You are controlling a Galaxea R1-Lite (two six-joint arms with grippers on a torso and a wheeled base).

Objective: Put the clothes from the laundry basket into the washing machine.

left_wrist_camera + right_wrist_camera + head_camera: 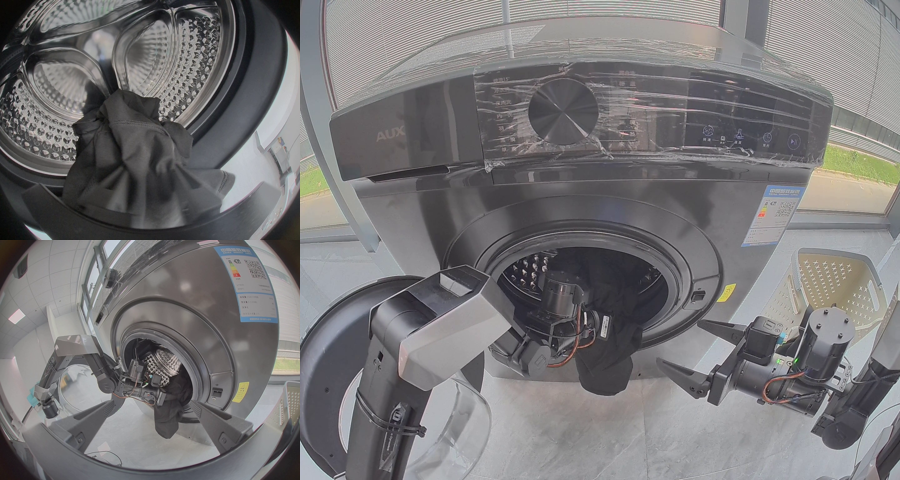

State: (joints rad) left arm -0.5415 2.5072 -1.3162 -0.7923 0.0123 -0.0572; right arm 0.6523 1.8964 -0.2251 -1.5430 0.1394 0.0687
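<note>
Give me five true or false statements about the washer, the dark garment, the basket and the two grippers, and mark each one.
1. The door of the washing machine stands open. True.
2. The dark garment lies wholly inside the drum. False: part of it hangs out over the lower rim of the opening.
3. The right gripper is open and holds nothing. True.
4. The laundry basket stands on the robot's left. False: it stands on the right, beside the washing machine.
5. The left gripper is at the mouth of the drum, against the dark garment. True.
</note>
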